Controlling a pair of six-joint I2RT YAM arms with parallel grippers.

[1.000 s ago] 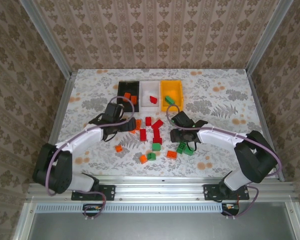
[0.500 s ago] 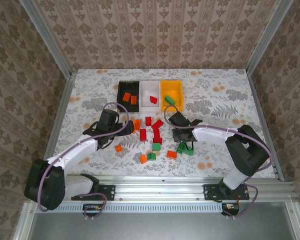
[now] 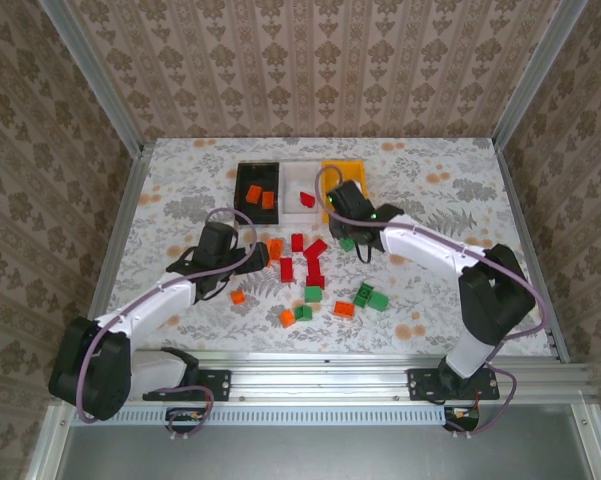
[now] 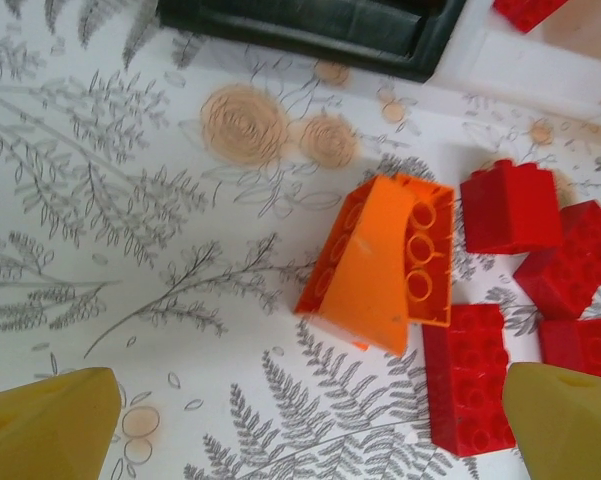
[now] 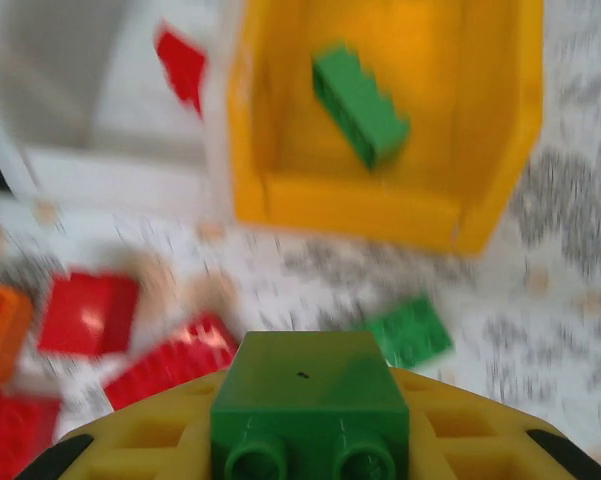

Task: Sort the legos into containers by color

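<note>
Right tool (image 5: pixel 310 437) is clenching a green brick (image 5: pixel 310 385) short of the yellow bin (image 5: pixel 360 215); releasing early risks dropping it outside. Left tool (image 4: pixel 308 420) is hovering released over an orange brick (image 4: pixel 375 265).

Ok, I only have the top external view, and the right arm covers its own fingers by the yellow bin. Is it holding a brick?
Observer: Yes, the right gripper is shut on a green brick, studs facing its wrist camera.
Operator: Anything inside the yellow bin?
Observer: One other green brick lies loose in the yellow bin.
Operator: And the left fingers?
Observer: The left gripper hangs open over an orange brick tipped with its hollow underside showing.
</note>
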